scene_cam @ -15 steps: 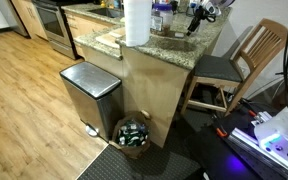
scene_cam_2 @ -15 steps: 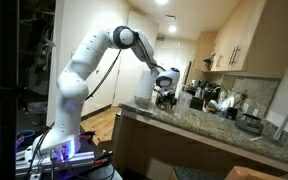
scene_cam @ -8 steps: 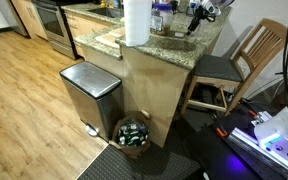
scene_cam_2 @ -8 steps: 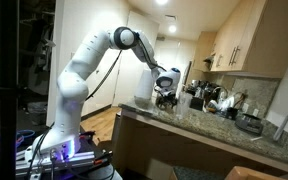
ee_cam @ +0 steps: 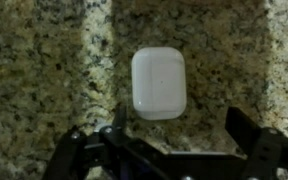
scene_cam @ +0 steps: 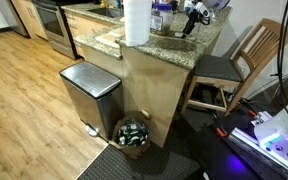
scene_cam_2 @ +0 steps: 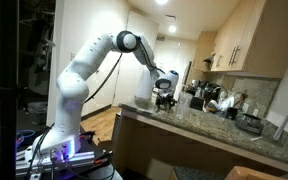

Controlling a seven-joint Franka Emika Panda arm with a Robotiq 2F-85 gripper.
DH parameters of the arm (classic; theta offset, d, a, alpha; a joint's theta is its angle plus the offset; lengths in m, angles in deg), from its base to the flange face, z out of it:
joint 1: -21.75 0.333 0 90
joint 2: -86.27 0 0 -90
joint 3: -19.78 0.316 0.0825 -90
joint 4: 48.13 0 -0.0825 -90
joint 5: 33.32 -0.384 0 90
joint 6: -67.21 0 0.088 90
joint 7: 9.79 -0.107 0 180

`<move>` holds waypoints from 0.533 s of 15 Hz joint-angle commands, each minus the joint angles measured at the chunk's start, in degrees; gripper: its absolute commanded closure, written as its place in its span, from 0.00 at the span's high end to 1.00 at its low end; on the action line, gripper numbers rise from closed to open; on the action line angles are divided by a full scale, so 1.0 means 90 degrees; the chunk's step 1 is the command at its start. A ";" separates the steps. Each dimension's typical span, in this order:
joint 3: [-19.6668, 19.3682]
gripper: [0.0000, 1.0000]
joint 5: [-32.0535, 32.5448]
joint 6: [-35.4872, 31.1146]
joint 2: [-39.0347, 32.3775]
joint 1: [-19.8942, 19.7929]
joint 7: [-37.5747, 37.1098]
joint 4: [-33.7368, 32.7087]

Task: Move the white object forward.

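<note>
A small white rounded case (ee_cam: 158,83) lies flat on the speckled granite counter (ee_cam: 44,70) in the wrist view. My gripper (ee_cam: 179,135) hangs above the counter with its dark fingers spread wide; the case sits just beyond the fingertips, nearer the left finger, not between them. The gripper is open and empty. In both exterior views the gripper (scene_cam: 196,10) (scene_cam_2: 165,95) hovers over the countertop near its end; the white case is too small to make out in one of them.
A tall paper towel roll (scene_cam: 136,22) stands on the counter with bottles and clutter behind. A steel bin (scene_cam: 89,92) and a basket (scene_cam: 134,133) stand on the floor by the counter. A wooden chair (scene_cam: 239,62) is beside it. Appliances (scene_cam_2: 216,98) line the counter's back.
The arm has shifted slightly; the gripper has moved a little down and along the counter. The white case has not visibly moved.
</note>
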 commanded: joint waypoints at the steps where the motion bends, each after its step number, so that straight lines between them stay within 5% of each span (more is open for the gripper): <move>1: 0.0039 1.00 -0.0117 -0.0180 -0.0487 0.0062 0.0138 -0.0394; 8: 0.0234 1.00 -0.0507 0.0254 -0.0680 -0.0141 0.0398 -0.0722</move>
